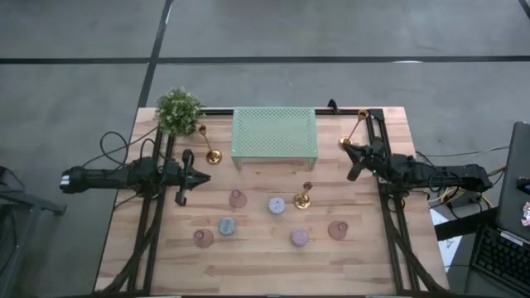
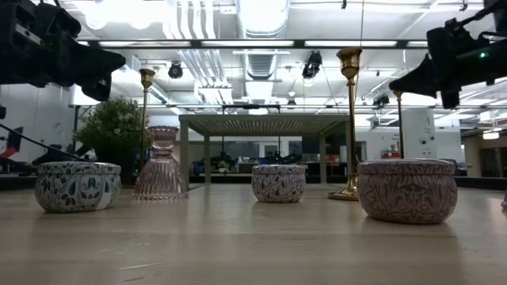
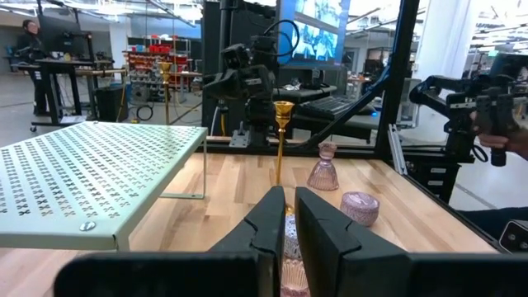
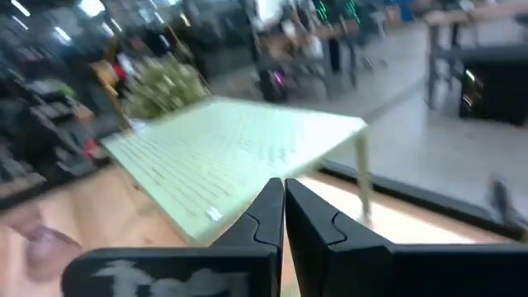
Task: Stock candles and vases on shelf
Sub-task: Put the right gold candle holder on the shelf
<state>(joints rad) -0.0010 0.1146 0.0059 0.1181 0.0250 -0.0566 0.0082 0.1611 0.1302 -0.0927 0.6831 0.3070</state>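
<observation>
The mint-green shelf (image 1: pixel 273 136) stands on its legs at the table's far middle. Three candles (image 1: pixel 276 205) (image 1: pixel 226 226) (image 1: pixel 299 238) and three small vases (image 1: pixel 238 199) (image 1: pixel 203 238) (image 1: pixel 337 229) stand upright on the wood in front of it. In the low view I see the blue-grey candle (image 2: pixel 77 186), a pink ribbed vase (image 2: pixel 161 165) and two more candles (image 2: pixel 279 183) (image 2: pixel 408 190). My left gripper (image 1: pixel 204 175) hovers left of them, shut to a narrow slit (image 3: pixel 289 216) and empty. My right gripper (image 1: pixel 352 172) hovers right of the shelf, shut (image 4: pixel 284 198) and empty.
A leafy potted plant (image 1: pixel 178 110) stands at the far left corner. Three brass candlesticks (image 1: pixel 207 147) (image 1: pixel 354 131) (image 1: pixel 303 197) stand near the shelf and among the candles. Black rails (image 1: pixel 149 240) run along both table sides. A person's hand (image 3: pixel 503 140) shows beyond the right edge.
</observation>
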